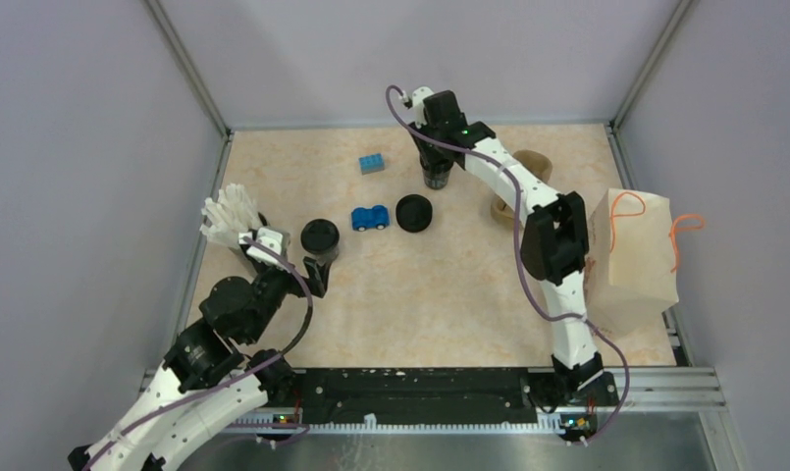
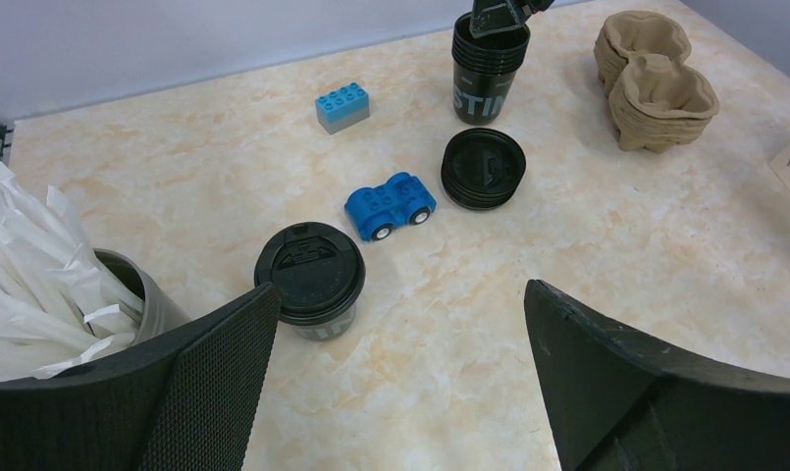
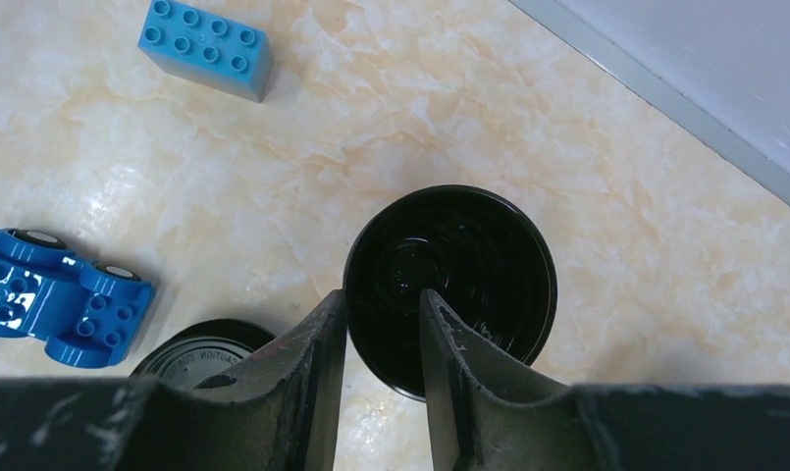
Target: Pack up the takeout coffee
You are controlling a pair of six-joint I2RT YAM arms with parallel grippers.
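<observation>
Marbled tabletop (image 3: pixel 273 147); right pincer (image 3: pixel 381 296) straddles black cup (image 3: pixel 474 260) rim.

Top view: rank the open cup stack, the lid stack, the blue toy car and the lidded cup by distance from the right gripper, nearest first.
From the right gripper:
1. open cup stack: right at the gripper, towards the far edge.
2. lid stack: just nearer the arm bases.
3. blue toy car: left of the lids.
4. lidded cup: farthest, out on the left.

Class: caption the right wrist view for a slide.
Right gripper straddles rim of the black cup, blue toy car nearby.
</observation>
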